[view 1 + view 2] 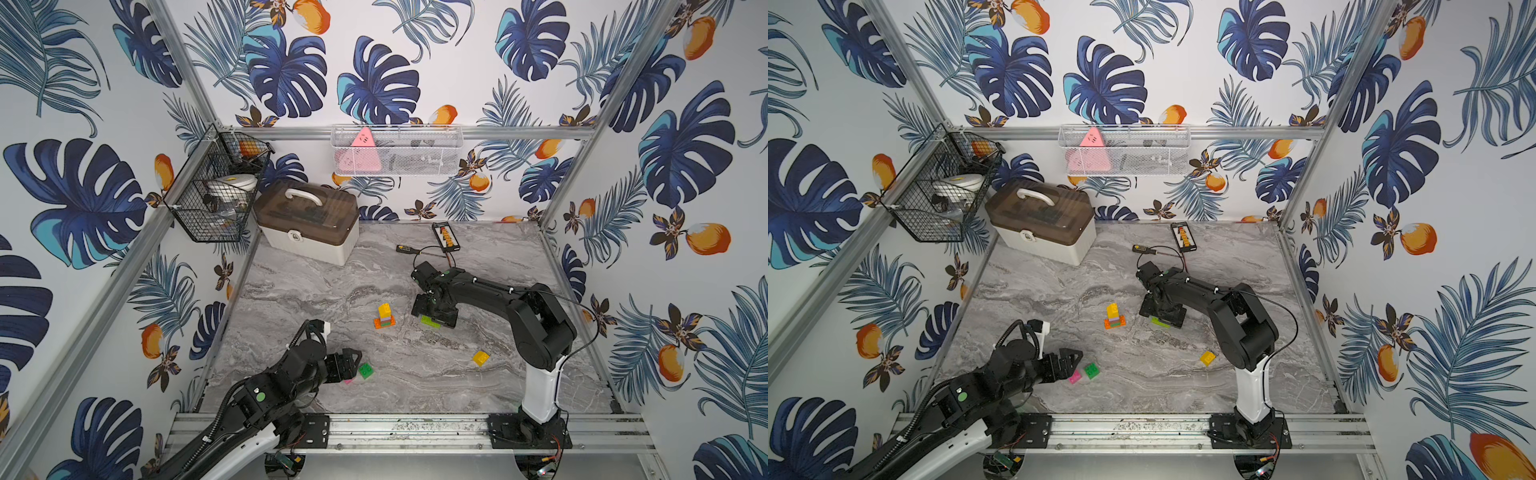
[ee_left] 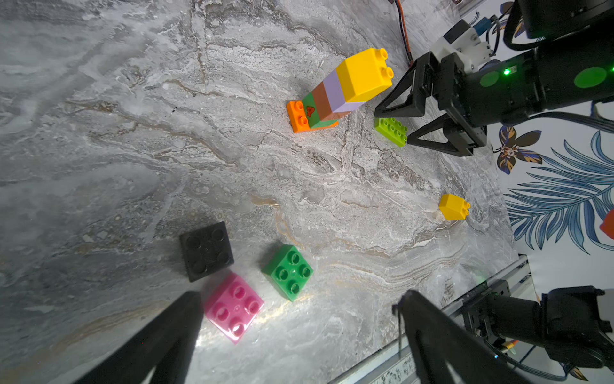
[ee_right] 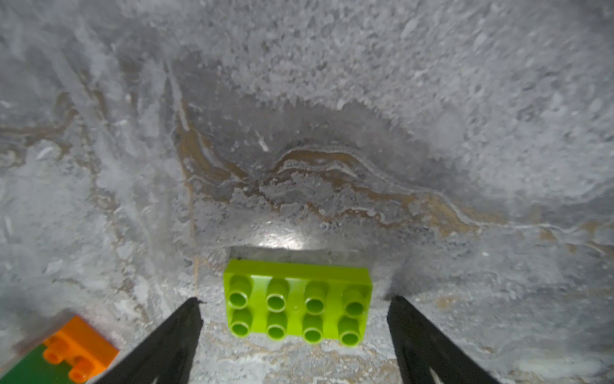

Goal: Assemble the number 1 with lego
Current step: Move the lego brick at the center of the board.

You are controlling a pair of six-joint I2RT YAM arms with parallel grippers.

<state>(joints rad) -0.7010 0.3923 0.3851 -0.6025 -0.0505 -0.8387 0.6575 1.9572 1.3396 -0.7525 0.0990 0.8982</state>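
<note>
Straddling lime brick (image 3: 297, 311), right claw (image 3: 295, 300) spread, left claw (image 2: 299, 294) spread, black brick (image 2: 206, 251) hidden overhead

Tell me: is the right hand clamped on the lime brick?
No, the lime brick lies on the table between the right hand's spread fingers, touching neither.

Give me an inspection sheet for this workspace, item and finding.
Surface: grey marble-patterned tabletop; no spills seen.
Job's things: lego tower on long orange brick; long lime brick; loose square ones: yellow brick, green brick, pink brick, black brick.
Clutter: black-and-orange abacus, small black-and-yellow tool, white storage box with brown lid.
Claws: left claw open near pink brick; right claw open, straddling lime brick, gaps both sides.
Cables: thin wire looping by abacus; black cable along right arm.
Surroundings: leaf-print walls, black wire basket, white mesh basket.
</note>
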